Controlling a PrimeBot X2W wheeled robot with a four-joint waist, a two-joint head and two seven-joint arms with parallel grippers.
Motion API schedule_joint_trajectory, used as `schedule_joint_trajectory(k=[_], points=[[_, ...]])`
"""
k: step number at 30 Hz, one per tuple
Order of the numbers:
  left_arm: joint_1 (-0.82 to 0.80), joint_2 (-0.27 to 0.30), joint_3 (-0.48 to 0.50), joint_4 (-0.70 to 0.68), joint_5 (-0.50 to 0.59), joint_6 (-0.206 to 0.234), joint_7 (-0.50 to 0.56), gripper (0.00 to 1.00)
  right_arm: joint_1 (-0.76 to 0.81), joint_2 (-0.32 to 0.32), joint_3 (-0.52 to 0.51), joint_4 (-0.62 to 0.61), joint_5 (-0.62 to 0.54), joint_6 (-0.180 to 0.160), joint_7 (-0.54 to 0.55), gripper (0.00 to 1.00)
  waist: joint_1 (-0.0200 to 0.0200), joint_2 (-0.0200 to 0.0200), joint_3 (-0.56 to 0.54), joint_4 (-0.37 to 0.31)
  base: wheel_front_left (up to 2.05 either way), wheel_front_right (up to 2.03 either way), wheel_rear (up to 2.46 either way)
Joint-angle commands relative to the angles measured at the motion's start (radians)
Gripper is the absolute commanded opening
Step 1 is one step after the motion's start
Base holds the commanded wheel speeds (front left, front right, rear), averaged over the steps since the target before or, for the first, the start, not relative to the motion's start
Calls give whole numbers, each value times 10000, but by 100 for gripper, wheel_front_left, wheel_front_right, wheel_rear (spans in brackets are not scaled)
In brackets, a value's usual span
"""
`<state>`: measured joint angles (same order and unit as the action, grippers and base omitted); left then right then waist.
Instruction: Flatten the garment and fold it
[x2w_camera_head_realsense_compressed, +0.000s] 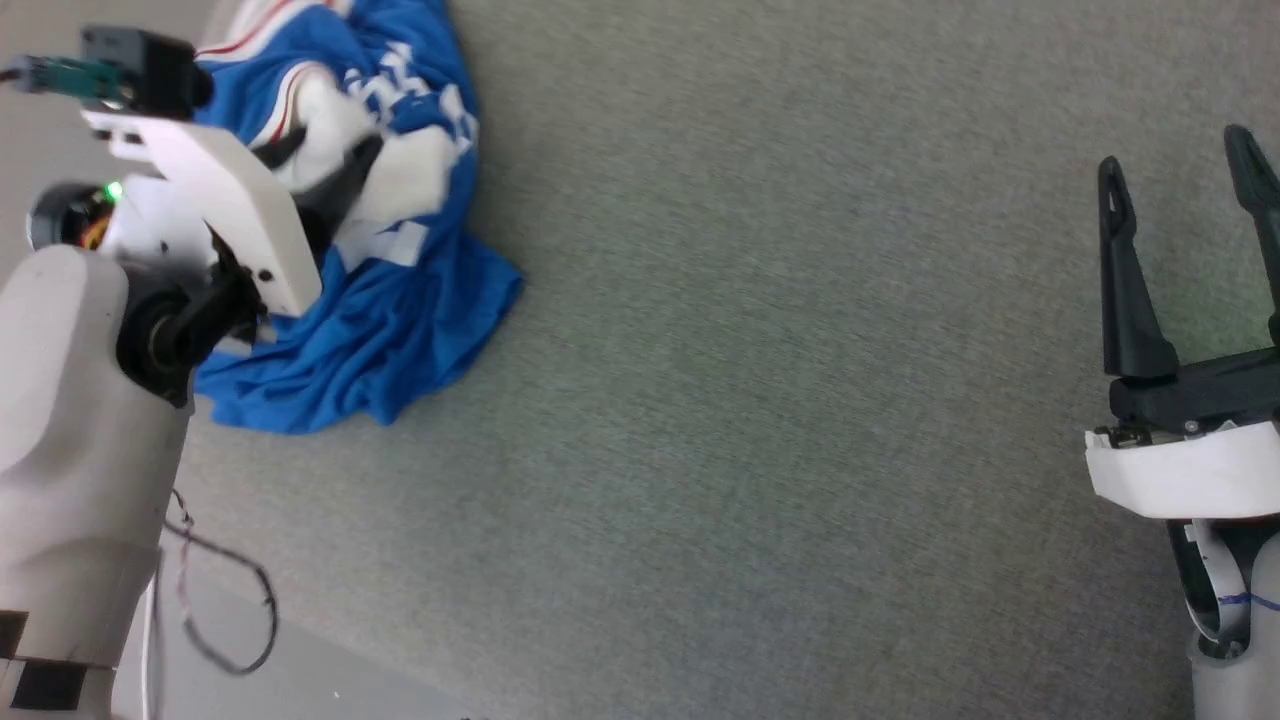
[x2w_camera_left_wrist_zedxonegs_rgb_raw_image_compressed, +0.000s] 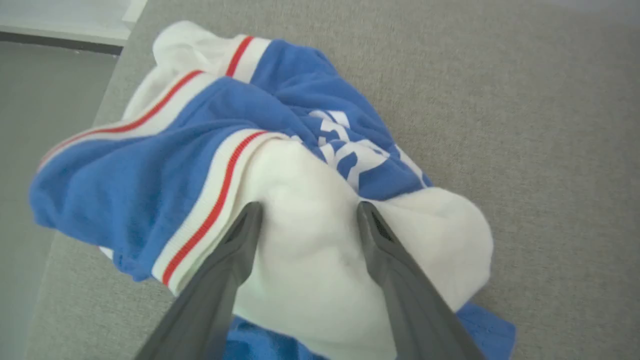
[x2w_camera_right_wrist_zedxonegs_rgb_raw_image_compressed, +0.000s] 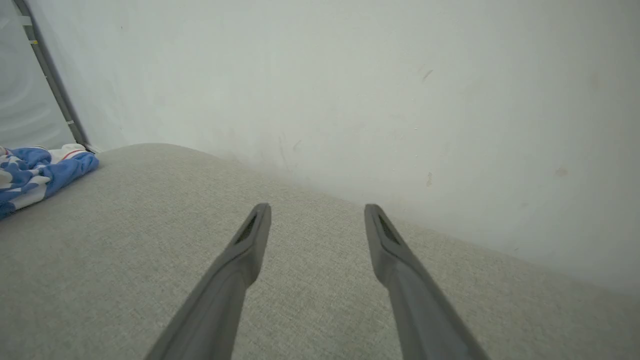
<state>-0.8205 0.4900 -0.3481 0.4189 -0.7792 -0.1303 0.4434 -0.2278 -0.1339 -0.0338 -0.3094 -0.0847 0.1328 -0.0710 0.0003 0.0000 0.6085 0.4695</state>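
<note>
Status: at the flatten step, first grasp not made yet, and no folding has started.

- The garment (x2w_camera_head_realsense_compressed: 400, 330) is a crumpled heap at 10 o'clock in the head view, near the bench (x2w_camera_head_realsense_compressed: 800, 400) edge. Layers are bunched, the print is partly buried, and the striped trim (x2w_camera_left_wrist_zedxonegs_rgb_raw_image_compressed: 210, 210) runs across the top.
- The left end effector (x2w_camera_left_wrist_zedxonegs_rgb_raw_image_compressed: 310, 210) is down on the heap with its jaws apart, straddling a bulge of the white sleeve (x2w_camera_left_wrist_zedxonegs_rgb_raw_image_compressed: 310, 270). The tips look to be at the fabric or pressing into it, and nothing is clamped.
- The right end effector (x2w_camera_head_realsense_compressed: 1175, 155) sits at 3 o'clock in the head view, jaws spread and empty over bare bench, well apart from the garment. Its wrist view puts the cloth far off at 9 o'clock.

My read on the next move:
- Close the left on that sleeve fold, then lift and drag it toward bench centre.
- The right has to travel across toward 9 o'clock for a second grip point, the other sleeve or the hem, so the two can pull the cloth taut.
- The bulge looks thick, so the pinch may take several layers and the heap would not open out.
</note>
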Motion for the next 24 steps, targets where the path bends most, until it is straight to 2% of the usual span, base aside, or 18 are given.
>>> schedule_joint_trajectory(k=[1, 5, 6, 7, 16, 24], points=[[-155, -37, -59, 82, -70, 13, 120, 100, -177, -46, -17, -64, 78, -21, 0, 100, -3, 0, 558, -515, 0, 0, 0], [-162, -10, -398, 434, -213, 50, 1088, 100, -275, 2, 23, -71, 113, -21, -11, 100, -3, 0, 622, -671, 0, 0, 0], [-162, -6, -435, 482, -255, 47, 1194, 41, -304, 24, 31, -58, 118, -21, -20, 100, -3, 0, 615, -703, 0, 0, 0], [-161, -7, -439, 511, -320, 44, 1246, 0, -335, 45, 35, -41, 126, -21, -33, 100, -3, 0, 598, -734, 0, 0, 0], [-218, 413, -279, 430, -272, 29, 738, 0, -327, 267, -77, 366, 244, -21, -332, 100, -3, 0, -46, -809, 0, 0, 0], [-251, 847, 350, -15, -168, 194, -604, 0, -221, 620, -120, 1093, 481, -21, -883, 100, -3, 0, -1103, -812, 0, 0, 0]])
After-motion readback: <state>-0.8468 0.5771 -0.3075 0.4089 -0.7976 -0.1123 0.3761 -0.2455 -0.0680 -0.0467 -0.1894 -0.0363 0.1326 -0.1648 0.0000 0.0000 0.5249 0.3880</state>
